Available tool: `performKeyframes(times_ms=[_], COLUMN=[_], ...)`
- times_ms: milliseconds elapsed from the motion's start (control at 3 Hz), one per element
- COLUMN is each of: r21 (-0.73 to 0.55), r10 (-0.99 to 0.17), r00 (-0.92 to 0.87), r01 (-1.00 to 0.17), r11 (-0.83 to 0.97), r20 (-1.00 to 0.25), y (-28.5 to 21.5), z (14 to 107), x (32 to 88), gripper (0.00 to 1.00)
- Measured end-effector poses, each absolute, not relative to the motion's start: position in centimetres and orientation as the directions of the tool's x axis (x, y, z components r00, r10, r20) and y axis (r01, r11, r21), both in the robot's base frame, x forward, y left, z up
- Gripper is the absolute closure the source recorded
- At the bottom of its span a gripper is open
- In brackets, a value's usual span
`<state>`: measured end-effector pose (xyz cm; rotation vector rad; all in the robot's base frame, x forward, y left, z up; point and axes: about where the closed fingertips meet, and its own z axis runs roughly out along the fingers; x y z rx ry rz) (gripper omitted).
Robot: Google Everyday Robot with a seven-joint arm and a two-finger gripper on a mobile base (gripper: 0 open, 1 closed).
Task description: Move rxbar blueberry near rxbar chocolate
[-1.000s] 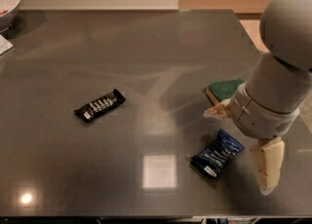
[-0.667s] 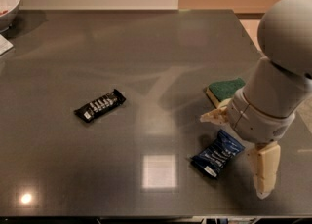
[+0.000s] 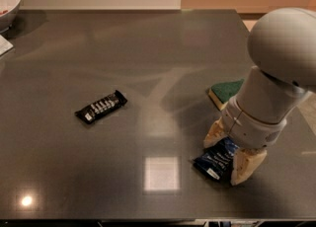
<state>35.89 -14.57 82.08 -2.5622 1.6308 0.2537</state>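
At the far left edge, a white rounded bowl (image 3: 7,0) sits at the back corner of the counter (image 3: 148,48), a dark grey slab polished enough to mirror two ceiling lights along its front. Left of centre lies the rxbar chocolate (image 3: 101,106), a slim flat bar in a black wrapper with white lettering, skewed so that its right end points toward the back. It lies where it did a second ago.

Well to the right, near the front edge, the rxbar blueberry (image 3: 216,158) lies flat in its shiny dark blue wrapper, also skewed, and has not shifted. The gripper (image 3: 231,150) stands directly over it. Its jaws are partly open and straddle the bar, with one cream, wedge-shaped finger at the bar's back left edge and the other at its front right edge. The gap is clearly narrower than a second ago, and the gripper has come lower onto the bar. I cannot tell whether the pads already press on the wrapper.

Just behind the gripper, a green-topped, yellow-edged sponge (image 3: 226,92) is partly hidden by the smooth grey-white arm (image 3: 276,73), which ends in a rounded joint at the right.
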Motion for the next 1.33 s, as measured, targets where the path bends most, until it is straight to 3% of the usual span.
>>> performKeyframes(times_ms=[667, 1000, 1333], r21=[0.016, -0.002, -0.031], r10=[-0.893, -0.903, -0.909], r00=[0.41, 0.389, 0.369], r01=[-0.908, -0.919, -0.928], r11=[-0.42, -0.395, -0.37], r20=[-0.184, -0.18, -0.195], y=[-14.5, -12.3, -8.0], z=[82.4, 84.2, 86.6], x=[36.1, 38.6, 42.3], gripper=[0.87, 1.0, 1.0])
